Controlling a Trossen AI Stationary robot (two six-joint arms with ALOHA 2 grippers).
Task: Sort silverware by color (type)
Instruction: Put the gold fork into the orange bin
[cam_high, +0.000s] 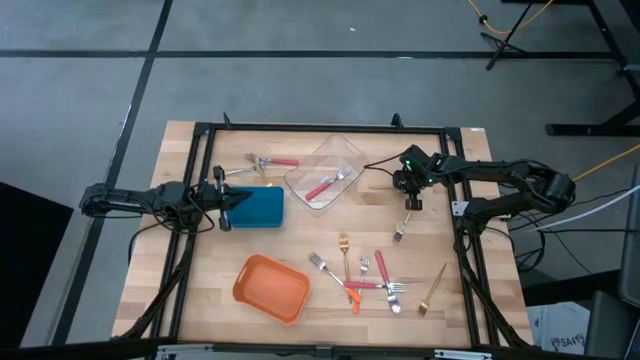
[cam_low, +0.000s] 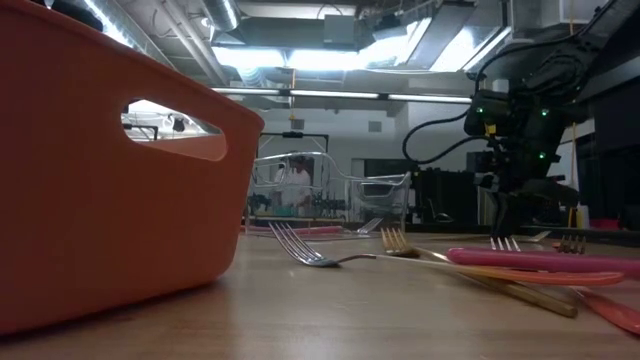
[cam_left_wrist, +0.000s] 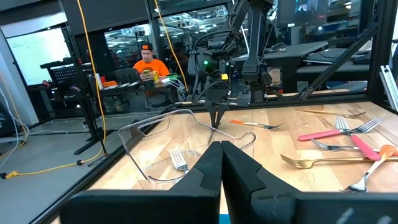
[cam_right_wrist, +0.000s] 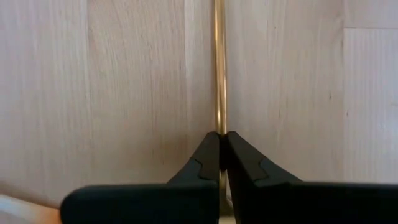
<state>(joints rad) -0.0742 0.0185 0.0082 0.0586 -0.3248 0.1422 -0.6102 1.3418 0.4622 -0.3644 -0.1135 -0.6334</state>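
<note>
From above: closed on the handle of a gold fork (cam_high: 401, 230) with the right gripper (cam_high: 409, 204), on bare wood just beside the clear container (cam_high: 325, 172), well apart from the other forks (cam_high: 370, 280) near the front edge. Best raised straight up and kept level, being held near one end and likely to tip. Reaching in from the right edge, forearm across the table, wrist turned down. Waiting at the blue container (cam_high: 258, 207) with the left gripper (cam_high: 228, 200), pressed together on nothing. At table height: pointing straight down at the wood, tips low. From the left wrist: nothing between the joined fingers (cam_left_wrist: 208, 165). From the right wrist: clamped squarely across the thin gold shaft, centred, so no need to regrip.
</note>
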